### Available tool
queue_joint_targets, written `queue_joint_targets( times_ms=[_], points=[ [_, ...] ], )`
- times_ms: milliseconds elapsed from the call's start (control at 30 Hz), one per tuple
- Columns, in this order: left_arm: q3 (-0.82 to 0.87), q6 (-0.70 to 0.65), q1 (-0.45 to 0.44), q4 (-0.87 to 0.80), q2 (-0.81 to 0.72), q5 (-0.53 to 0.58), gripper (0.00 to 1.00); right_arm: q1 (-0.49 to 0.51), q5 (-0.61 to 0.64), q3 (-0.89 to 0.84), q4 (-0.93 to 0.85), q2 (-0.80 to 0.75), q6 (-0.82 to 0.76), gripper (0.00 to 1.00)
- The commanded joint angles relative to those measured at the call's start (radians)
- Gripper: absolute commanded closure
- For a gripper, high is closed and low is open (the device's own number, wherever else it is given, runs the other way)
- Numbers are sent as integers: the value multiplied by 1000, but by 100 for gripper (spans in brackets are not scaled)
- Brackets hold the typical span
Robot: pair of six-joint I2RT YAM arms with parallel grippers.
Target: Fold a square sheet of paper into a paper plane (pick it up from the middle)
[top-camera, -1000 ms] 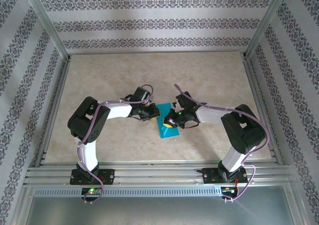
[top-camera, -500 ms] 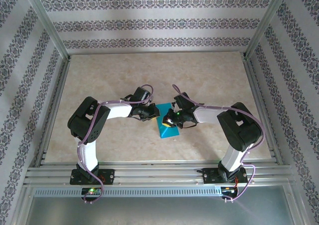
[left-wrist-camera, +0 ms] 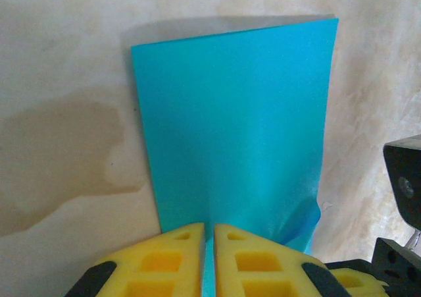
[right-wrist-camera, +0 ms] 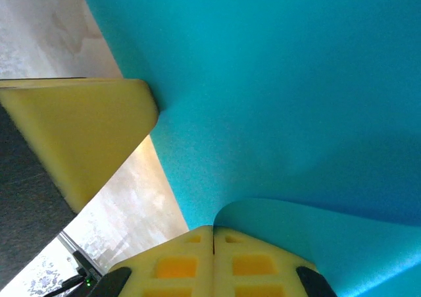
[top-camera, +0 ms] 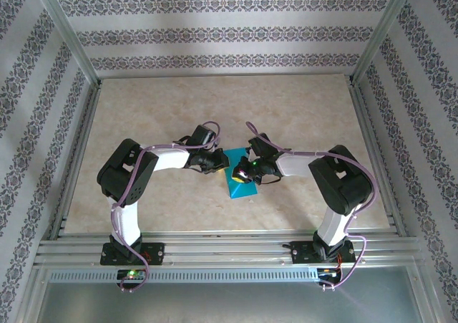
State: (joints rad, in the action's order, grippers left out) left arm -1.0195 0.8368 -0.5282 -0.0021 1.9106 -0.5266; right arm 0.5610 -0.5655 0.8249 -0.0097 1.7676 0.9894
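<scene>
The square sheet of paper (top-camera: 239, 182), teal-blue, lies folded into a narrow rectangle on the table between the two arms. In the left wrist view the paper (left-wrist-camera: 233, 119) stretches away from my left gripper (left-wrist-camera: 208, 234), which is shut on its near edge, with teal showing between the yellow fingers (left-wrist-camera: 177, 257). My left gripper (top-camera: 219, 164) meets the sheet from the left. My right gripper (right-wrist-camera: 212, 234) is shut at a curled-up flap of the paper (right-wrist-camera: 276, 93), and it comes in from the right as the right gripper (top-camera: 242, 171). No pointed plane shape is visible.
A beige marbled tabletop (top-camera: 164, 108) lies inside an aluminium frame (top-camera: 215, 248) with patterned walls. A damp-looking stain (left-wrist-camera: 62, 152) marks the table left of the paper. The left gripper's yellow finger (right-wrist-camera: 79, 132) sits close beside the right wrist camera.
The right arm's forearm and gripper have edged slightly left toward the paper's middle. The left arm and the paper look unmoved.
</scene>
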Motion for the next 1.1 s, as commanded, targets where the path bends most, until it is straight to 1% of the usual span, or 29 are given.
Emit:
queue_joint_targets(
  times_ms=[0, 1067],
  points=[
    [16, -16, 3, -68, 32, 32, 86, 12, 4, 22, 7, 21, -6, 97],
    [20, -13, 4, -66, 33, 31, 87, 11, 5, 29, 9, 69, -15, 97]
  ],
)
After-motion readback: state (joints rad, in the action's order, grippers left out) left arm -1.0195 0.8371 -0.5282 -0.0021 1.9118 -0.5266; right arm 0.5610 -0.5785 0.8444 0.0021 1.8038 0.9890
